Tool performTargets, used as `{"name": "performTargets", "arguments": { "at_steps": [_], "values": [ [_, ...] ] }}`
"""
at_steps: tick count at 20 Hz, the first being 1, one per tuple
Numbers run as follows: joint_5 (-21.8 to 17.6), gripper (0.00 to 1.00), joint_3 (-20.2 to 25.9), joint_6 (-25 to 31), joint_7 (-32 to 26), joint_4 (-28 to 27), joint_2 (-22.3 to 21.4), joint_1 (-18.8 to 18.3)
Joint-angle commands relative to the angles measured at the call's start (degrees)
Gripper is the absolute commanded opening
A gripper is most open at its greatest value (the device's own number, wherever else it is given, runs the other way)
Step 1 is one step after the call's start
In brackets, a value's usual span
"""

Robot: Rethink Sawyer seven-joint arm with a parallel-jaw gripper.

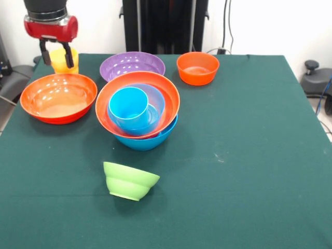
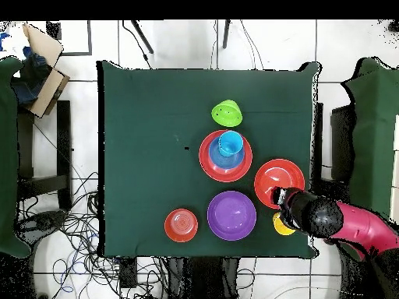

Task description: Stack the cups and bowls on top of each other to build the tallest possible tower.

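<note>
Here, a dark green cloth covered the counter (image 1: pixel 249 155), which stood in a room with a white wall and a pale tiled floor strewn with cables (image 2: pixel 74 233). Nine vessels were out: seven bowls and two cups. The tower (image 1: pixel 139 111) sat near the counter's middle, a large blue bowl (image 1: pixel 148 140) at the bottom, a large orange bowl (image 1: pixel 111 96) above it, a medium blue bowl (image 1: pixel 155 98) inside that and the sky-blue cup (image 1: pixel 128 106) on top, tilted; no magenta bowl could be made out in it. A ribbed lime green bowl (image 1: pixel 129 180) stood alone, toward the edge farthest from the robot. The second large orange bowl (image 1: pixel 58 97), the purple bowl (image 1: pixel 132 66) and the small orange bowl (image 1: pixel 197 67) lined the robot's edge. The yellow cup (image 1: pixel 63 59) stood in the corner beside that large orange bowl, and the gripper (image 1: pixel 54 56) hung there with its jaws parted above the bowl's rim, not clamped. Only the overhead view showed the red arm (image 2: pixel 354 227) reaching in from the side, a cardboard box (image 2: pixel 43 66) on the floor and other tables with dark green cloths (image 2: pixel 374 124). The front view alone showed the black fingers (image 1: pixel 68 56) and the cup's lean.
</note>
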Motion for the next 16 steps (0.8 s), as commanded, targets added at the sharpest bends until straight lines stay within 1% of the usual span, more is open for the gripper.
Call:
{"name": "performTargets", "arguments": {
  "at_steps": [1, 3, 8, 13, 16],
  "values": [
    [-8.8, 1.00, 6.5, -2.3, -13.7, -2.7, 6.1, -0.2],
    [-10.6, 1.00, 6.0, -3.9, -11.4, -2.8, 6.7, 0.8],
    [-13.3, 1.00, 5.1, -6.0, -7.7, -3.2, 7.7, 2.4],
    [-17.2, 1.00, 2.4, -10.0, -3.9, -6.2, 11.6, 5.1],
    [-18.5, 1.00, 1.5, -11.6, -2.5, -7.6, 13.5, 6.0]
  ]
}}
